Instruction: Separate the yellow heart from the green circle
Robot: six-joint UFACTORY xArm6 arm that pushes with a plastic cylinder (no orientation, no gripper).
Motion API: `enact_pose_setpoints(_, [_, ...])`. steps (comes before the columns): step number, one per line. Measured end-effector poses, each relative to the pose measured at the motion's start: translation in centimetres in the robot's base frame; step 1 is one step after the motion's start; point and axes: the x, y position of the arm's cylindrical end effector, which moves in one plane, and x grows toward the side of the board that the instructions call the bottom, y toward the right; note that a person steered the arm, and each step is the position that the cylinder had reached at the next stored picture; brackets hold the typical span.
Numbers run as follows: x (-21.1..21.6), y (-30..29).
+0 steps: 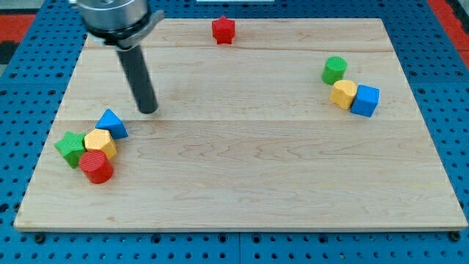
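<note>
In the camera view, a pale wooden board [242, 169] lies on a blue pegboard surface [22, 95], and the arm comes down from the view's top left as a straight dark rod. My tip [149, 110] rests on the board in its left half, just above and to the right of the blue triangle [112, 123], close to it but not touching. There is no pincer on this arm at all (only the rod), so nothing here opens, closes or grips.

The task's two blocks sit far off on the view's right, well apart from my tip. The green circle [334, 70] stands nearest the view's top of that group. The yellow heart [343, 94] lies just below it and a little to the right, seemingly touching it. A blue cube [365, 100] presses against the yellow heart's right side.

At the view's lower left is a second cluster: the blue triangle at its top, a yellow block [100, 142] (its shape looks hexagonal) beneath it, a green star [72, 147] to the left, and a red cylinder [96, 167] at the bottom, all packed together.

A red star [223, 30] stands alone near the board's top edge.
</note>
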Motion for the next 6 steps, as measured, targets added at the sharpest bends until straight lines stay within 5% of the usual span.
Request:
enact_pose_setpoints(2, [-2.5,6.8])
enact_pose_setpoints(5, [-5.2,34.4])
enact_pose_setpoints(6, [-4.7,38.0])
